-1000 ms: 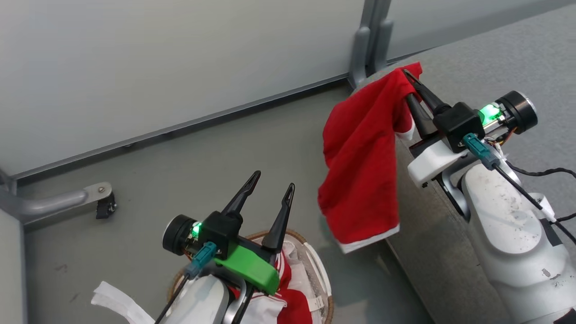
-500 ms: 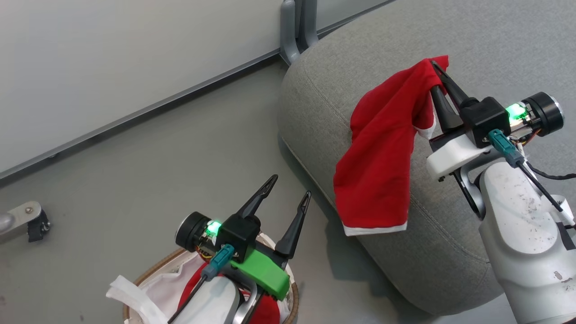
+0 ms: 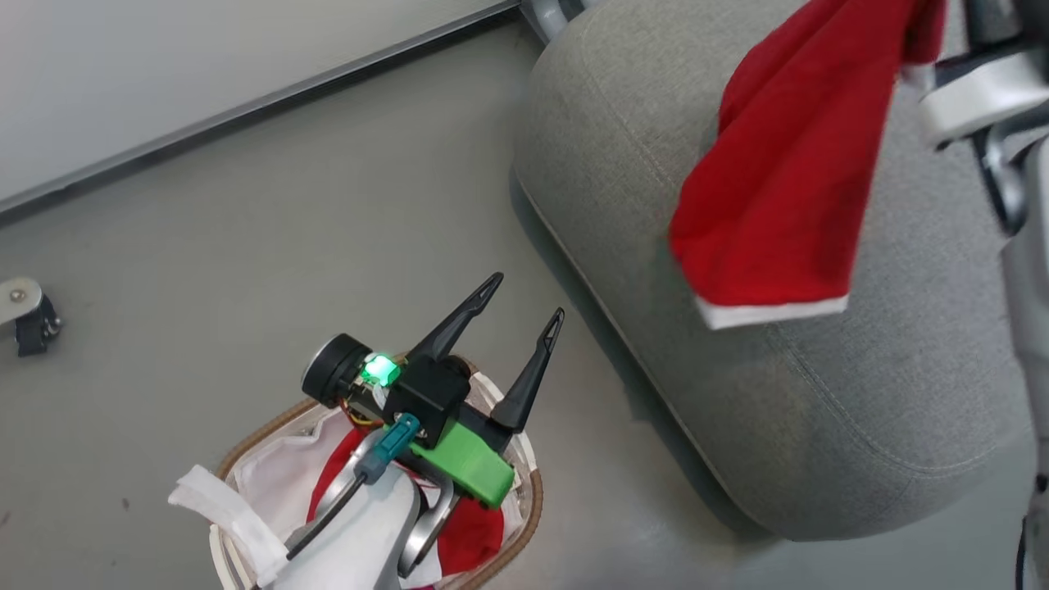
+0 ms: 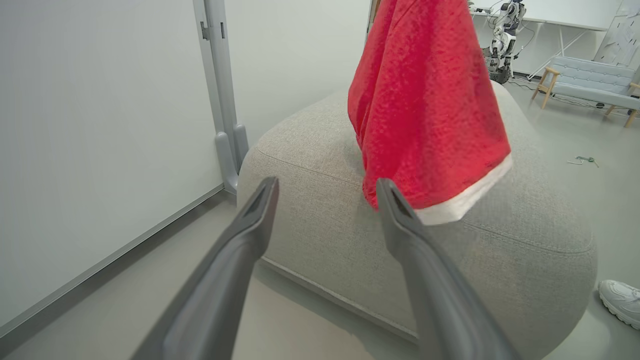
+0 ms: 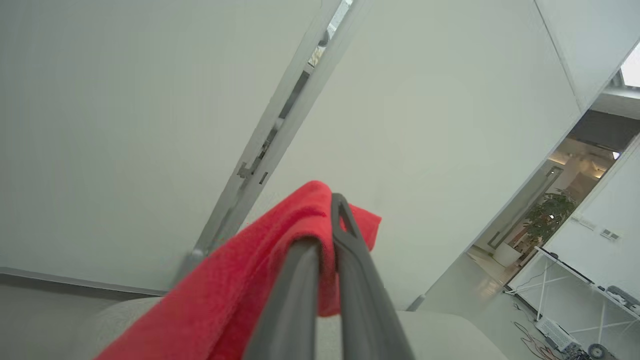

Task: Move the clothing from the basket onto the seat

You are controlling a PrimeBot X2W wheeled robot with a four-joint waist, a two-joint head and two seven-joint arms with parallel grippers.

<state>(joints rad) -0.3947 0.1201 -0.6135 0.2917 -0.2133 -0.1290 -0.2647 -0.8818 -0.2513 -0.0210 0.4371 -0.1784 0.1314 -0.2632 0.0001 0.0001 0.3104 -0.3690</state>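
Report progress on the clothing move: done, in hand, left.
Done: nothing lies on the seat yet. In hand: the right gripper is shut on the plain red garment, which hangs over the seat. Left: release it there, then fetch the second red garment from the basket, below the open left gripper.

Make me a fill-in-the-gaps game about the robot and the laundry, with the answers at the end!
1. The right end effector is shut on a ____ garment.
2. The left end effector is ____ and holds nothing.
3. The held garment has a ____ hem.
4. More clothing lies in the ____ with the brown rim.
Answers: red; open; white; basket.
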